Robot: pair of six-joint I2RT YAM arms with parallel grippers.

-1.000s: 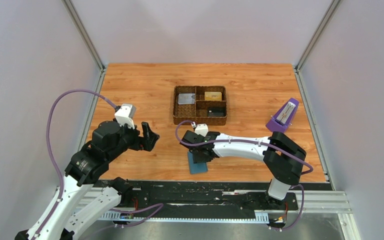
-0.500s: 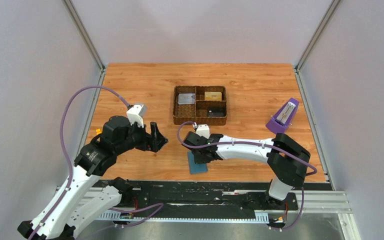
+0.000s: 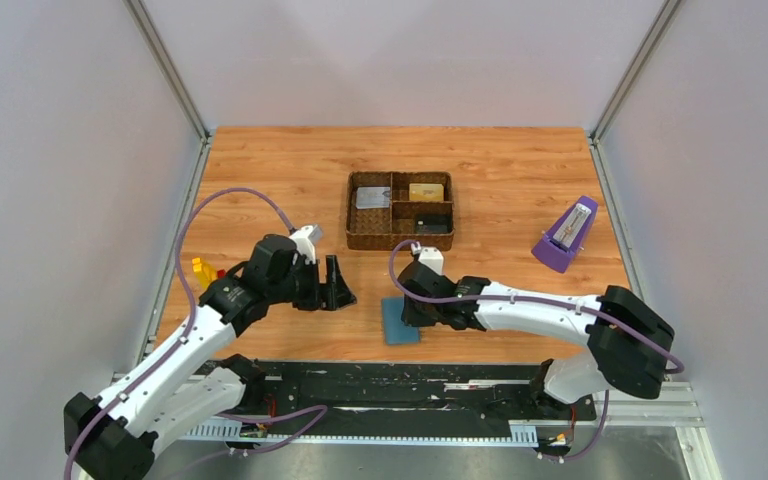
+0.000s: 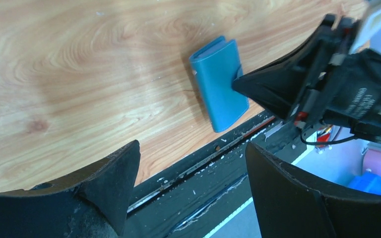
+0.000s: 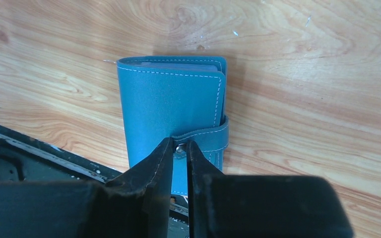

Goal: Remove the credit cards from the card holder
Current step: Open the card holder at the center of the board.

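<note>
The card holder [image 3: 398, 322], a closed teal-blue wallet, is held tilted up near the table's front edge; it also shows in the left wrist view [image 4: 219, 84] and the right wrist view [image 5: 168, 104]. My right gripper [image 3: 413, 309] [image 5: 179, 145] is shut on the holder's strap [image 5: 206, 139] at its metal snap. My left gripper [image 3: 338, 291] [image 4: 192, 146] is open and empty, just left of the holder and apart from it. A gold-yellow card [image 3: 426, 192] and a grey card [image 3: 371, 197] lie in the woven tray. Any cards inside the holder are hidden.
The brown woven divided tray [image 3: 350, 228] stands behind the grippers. A purple metronome [image 3: 566, 236] stands at the right. Yellow and red toy blocks [image 3: 203, 270] lie at the left by my left arm. The black front rail [image 3: 400, 380] runs just below the holder.
My left arm has swung right, bringing its open gripper close to the holder. My right wrist has shifted slightly right, still at the holder's strap.
</note>
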